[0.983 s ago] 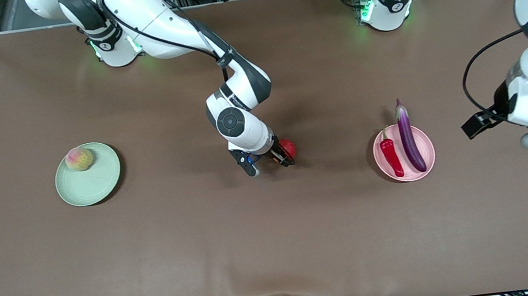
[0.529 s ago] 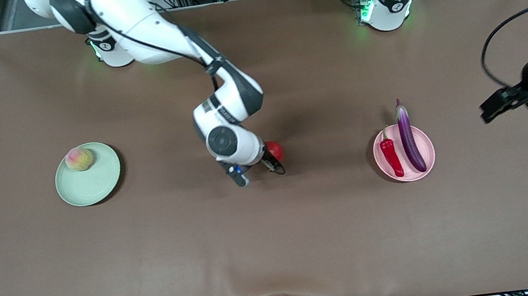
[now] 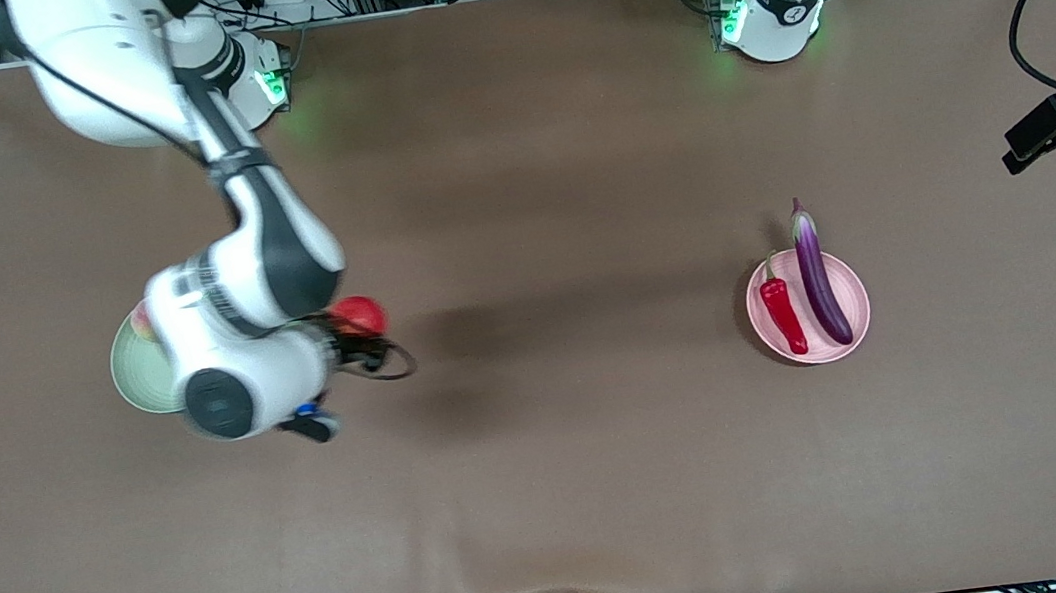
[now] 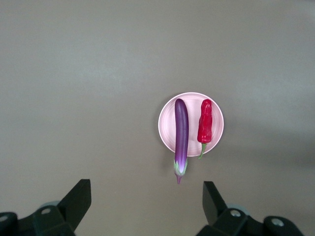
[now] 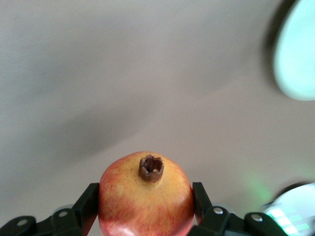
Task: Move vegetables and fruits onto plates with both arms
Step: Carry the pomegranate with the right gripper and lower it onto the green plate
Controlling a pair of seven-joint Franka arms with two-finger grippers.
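- Nearest your front camera, the right gripper (image 3: 362,342) hangs in the air over bare brown table (image 3: 552,495), just beside the pale green plate (image 3: 127,381) at the right arm's end.
- You can see its fingers (image 5: 87,199) pinching the round red fruit (image 5: 145,194) from both sides; the fruit's yellowish patch and brown crown face the wrist camera. In the front view the fruit (image 3: 357,314) shows red beside the white wrist.
- The green plate is mostly covered by the right arm; a sliver of the peach (image 3: 142,322) shows on its rim that lies farther from the camera.
- Toward the left arm's end, the pale pink plate (image 3: 852,329) holds the red chili pepper (image 3: 782,310) and the purple eggplant (image 3: 819,275) side by side; the eggplant's stem end overhangs the rim.
- The left gripper (image 4: 146,204) waits high over the table near the pink plate (image 4: 167,129), its fingers (image 4: 78,200) spread wide and holding nothing; from there you see the eggplant (image 4: 181,137) and the chili (image 4: 204,122).
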